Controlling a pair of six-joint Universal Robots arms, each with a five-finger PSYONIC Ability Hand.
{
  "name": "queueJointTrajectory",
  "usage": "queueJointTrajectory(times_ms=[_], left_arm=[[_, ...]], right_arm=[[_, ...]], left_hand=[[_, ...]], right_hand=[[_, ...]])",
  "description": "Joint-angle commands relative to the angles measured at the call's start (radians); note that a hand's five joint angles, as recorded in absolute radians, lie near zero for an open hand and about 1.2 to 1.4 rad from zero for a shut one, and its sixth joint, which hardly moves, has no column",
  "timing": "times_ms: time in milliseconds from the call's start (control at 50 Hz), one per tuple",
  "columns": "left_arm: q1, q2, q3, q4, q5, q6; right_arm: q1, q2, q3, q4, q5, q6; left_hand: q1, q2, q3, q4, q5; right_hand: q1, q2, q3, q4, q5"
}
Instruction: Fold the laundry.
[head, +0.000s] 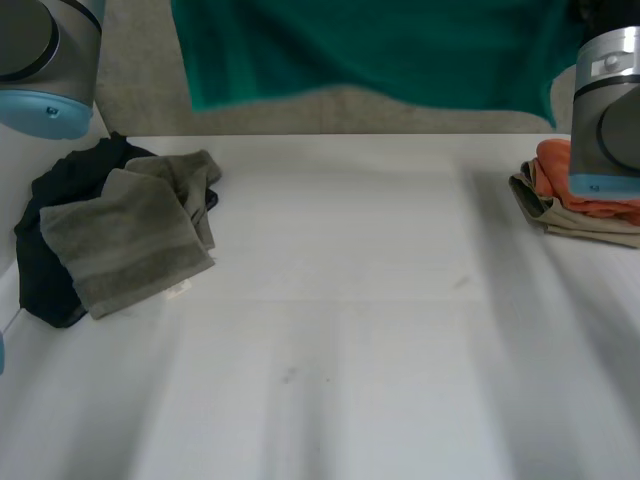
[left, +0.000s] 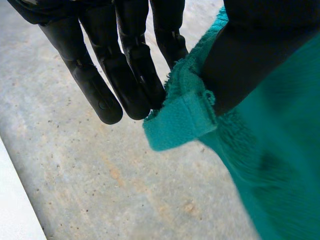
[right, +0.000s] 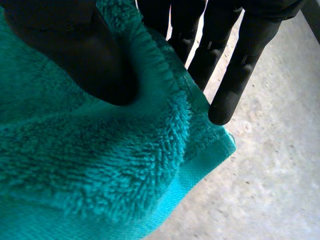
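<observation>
A teal towel (head: 370, 50) hangs above the white table's (head: 350, 330) far edge, its top cut off. The left hand (left: 125, 75) and right hand (right: 235, 65) each pinch a corner — thumb against fingers.

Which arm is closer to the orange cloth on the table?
Right. The right arm hangs over the orange cloth at the table's right edge; the left arm is across the table, above the grey towel. The right hand and left hand pinch the teal towel.
</observation>
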Motion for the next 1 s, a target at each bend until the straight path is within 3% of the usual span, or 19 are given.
queueJointTrajectory(times_ms=[20, 300, 360, 420, 440, 560, 780, 1000], left_arm=[[0.028, 0.024, -0.292, 0.018, -0.003, -0.032], [0.048, -0.019, -0.738, 0.015, 0.056, 0.052], [0.054, -0.005, -0.771, 0.013, 0.06, 0.066], [0.056, 0.02, -0.799, 0.008, 0.067, 0.081], [0.056, 0.027, -0.805, 0.008, 0.07, 0.086], [0.056, 0.084, -0.841, 0.008, 0.083, 0.098], [0.048, 0.133, -0.874, 0.008, 0.102, 0.101], [0.046, 0.15, -0.886, 0.005, 0.097, 0.109]], right_arm=[[-0.005, 0.019, 0.144, 0.067, -0.074, 0.005], [-0.009, 0.101, 0.479, 0.33, -0.234, -0.038], [-0.018, 0.088, 0.477, 0.444, -0.234, -0.078], [-0.028, 0.049, 0.431, 0.582, -0.228, -0.097], [-0.037, 0.023, 0.399, 0.664, -0.228, -0.086], [-0.064, -0.001, 0.234, 0.921, -0.243, -0.006], [-0.103, 0.195, -0.157, 1.277, -0.281, 0.006], [-0.078, 0.337, -0.388, 1.366, -0.248, -0.005]], left_hand=[[0.249, 0.199, 0.204, 0.195, 0.243], [0.249, 0.199, 0.204, 0.195, 0.243], [0.249, 0.199, 0.204, 0.195, 0.243], [0.249, 0.199, 0.204, 0.195, 0.243], [0.249, 0.199, 0.204, 0.195, 0.243], [0.249, 0.199, 0.204, 0.195, 0.243], [0.249, 0.199, 0.204, 0.195, 0.243], [0.249, 0.199, 0.204, 0.195, 0.243]], right_hand=[[0.279, 0.219, 0.212, 0.198, 0.2], [0.273, 0.212, 0.205, 0.192, 0.194], [0.012, -0.048, -0.055, -0.069, -0.067], [-0.255, -0.315, -0.322, -0.336, -0.334], [-0.453, -0.514, -0.521, -0.534, -0.533], [-0.654, -0.715, -0.722, -0.735, -0.734], [-0.64, -0.701, -0.708, -0.721, -0.72], [-0.611, -0.671, -0.678, -0.692, -0.69]])
